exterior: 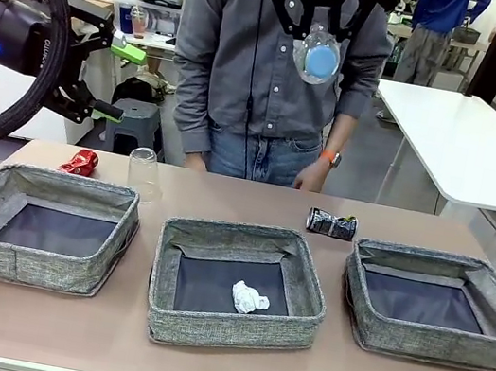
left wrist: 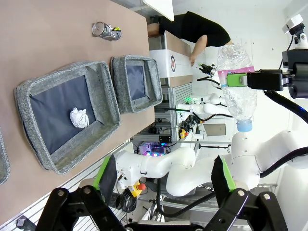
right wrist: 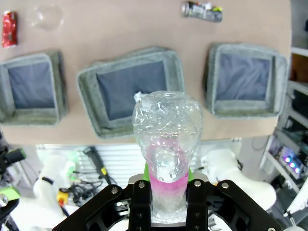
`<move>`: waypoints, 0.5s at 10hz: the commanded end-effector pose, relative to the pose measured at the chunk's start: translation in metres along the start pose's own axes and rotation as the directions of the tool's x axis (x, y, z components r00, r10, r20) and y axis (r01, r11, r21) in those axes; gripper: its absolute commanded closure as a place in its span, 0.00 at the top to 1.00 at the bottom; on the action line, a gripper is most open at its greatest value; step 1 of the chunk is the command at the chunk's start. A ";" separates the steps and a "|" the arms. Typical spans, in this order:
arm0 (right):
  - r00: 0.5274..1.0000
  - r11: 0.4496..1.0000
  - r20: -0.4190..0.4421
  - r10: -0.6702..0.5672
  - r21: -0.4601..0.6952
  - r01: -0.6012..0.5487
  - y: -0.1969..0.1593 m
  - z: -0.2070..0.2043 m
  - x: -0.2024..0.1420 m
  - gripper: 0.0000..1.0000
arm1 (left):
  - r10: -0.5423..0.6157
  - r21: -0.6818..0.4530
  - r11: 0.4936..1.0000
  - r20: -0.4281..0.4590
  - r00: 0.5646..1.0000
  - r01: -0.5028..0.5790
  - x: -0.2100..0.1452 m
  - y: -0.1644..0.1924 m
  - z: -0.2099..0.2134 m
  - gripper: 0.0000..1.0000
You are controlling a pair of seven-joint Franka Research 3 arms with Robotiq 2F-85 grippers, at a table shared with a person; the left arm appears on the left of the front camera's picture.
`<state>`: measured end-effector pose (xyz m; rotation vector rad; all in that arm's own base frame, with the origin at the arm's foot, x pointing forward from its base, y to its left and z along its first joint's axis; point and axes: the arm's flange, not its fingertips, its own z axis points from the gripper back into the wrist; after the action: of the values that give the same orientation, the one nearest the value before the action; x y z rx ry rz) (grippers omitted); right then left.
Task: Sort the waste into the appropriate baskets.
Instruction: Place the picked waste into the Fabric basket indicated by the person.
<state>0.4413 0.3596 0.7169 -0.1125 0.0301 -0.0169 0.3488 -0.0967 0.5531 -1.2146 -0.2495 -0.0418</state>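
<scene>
The right gripper (right wrist: 168, 179) pinches the clear plastic bottle (right wrist: 167, 120) high above the middle basket (exterior: 168, 323), where the crumpled white tissue (exterior: 248, 297) lies. The left gripper (exterior: 122, 82) hangs spread and empty. The clear plastic cup (exterior: 143, 172), crushed red can (exterior: 80, 161) and crushed dark-silver can (exterior: 331, 223) rest on the tabletop (exterior: 227, 196) beyond the baskets.

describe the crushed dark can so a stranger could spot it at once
On the brown table stand three grey woven fabric baskets in a row. Behind the gap between the middle basket and right basket lies the crushed dark-silver can. The only other can, a crushed red can, lies behind the left basket.
</scene>
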 end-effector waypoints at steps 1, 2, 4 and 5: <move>1.000 1.000 -0.007 0.004 -0.003 -0.004 0.000 0.000 -0.004 0.22 | -0.017 -0.026 1.000 0.019 1.000 0.017 -0.001 0.002 -0.002 1.00; 1.000 1.000 -0.007 0.004 -0.003 -0.004 0.000 0.000 -0.004 0.22 | -0.017 -0.026 1.000 0.019 1.000 0.017 -0.001 0.002 -0.002 1.00; 1.000 1.000 -0.007 0.004 -0.003 -0.004 0.000 0.000 -0.004 0.22 | -0.017 -0.026 1.000 0.019 1.000 0.017 -0.001 0.002 -0.002 1.00; 1.000 1.000 -0.007 0.004 -0.003 -0.004 0.000 0.000 -0.004 0.22 | -0.017 -0.026 1.000 0.019 1.000 0.017 -0.001 0.002 -0.002 1.00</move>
<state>0.4413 0.3596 0.7169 -0.1125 0.0301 -0.0169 0.3488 -0.0967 0.5531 -1.2146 -0.2495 -0.0418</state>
